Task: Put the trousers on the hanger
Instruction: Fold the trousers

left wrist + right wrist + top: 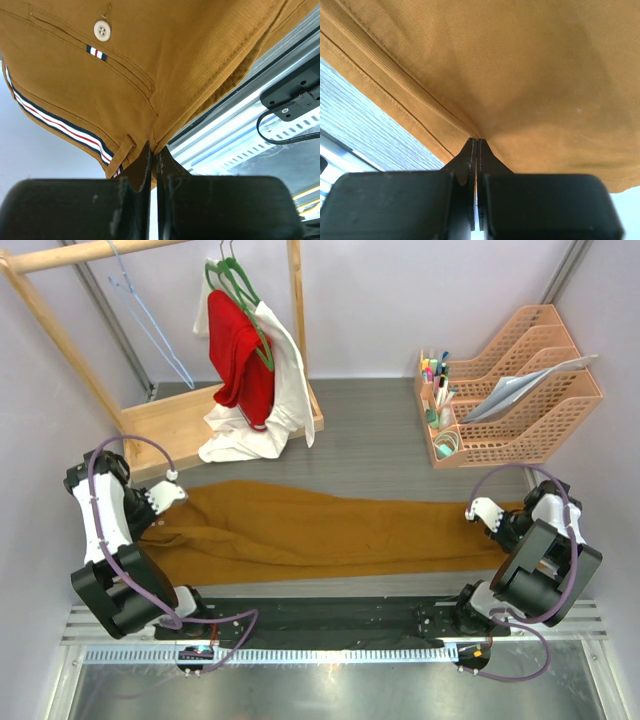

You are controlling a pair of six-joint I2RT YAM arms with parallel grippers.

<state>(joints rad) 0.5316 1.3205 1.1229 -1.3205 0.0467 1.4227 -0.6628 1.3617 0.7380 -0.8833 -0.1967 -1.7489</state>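
The mustard trousers (320, 530) lie stretched across the table from left to right. My left gripper (160, 508) is shut on their waistband end; the left wrist view shows the cloth (165, 65), with a button and a striped trim, pinched in my left gripper (155, 152). My right gripper (497, 517) is shut on the leg-hem end; the right wrist view shows the cloth (520, 75) pinched in my right gripper (477, 142). The light-blue wire hanger (150, 325) hangs from the wooden rack's top rail at the back left, apart from both grippers.
A wooden rack (170, 420) stands at the back left. Green hangers (235, 285) on it bear a red garment (243, 360) and a white garment (285, 390) that drapes onto the rack's base. Peach file trays (530, 390) and a pen holder (437, 390) stand at the back right.
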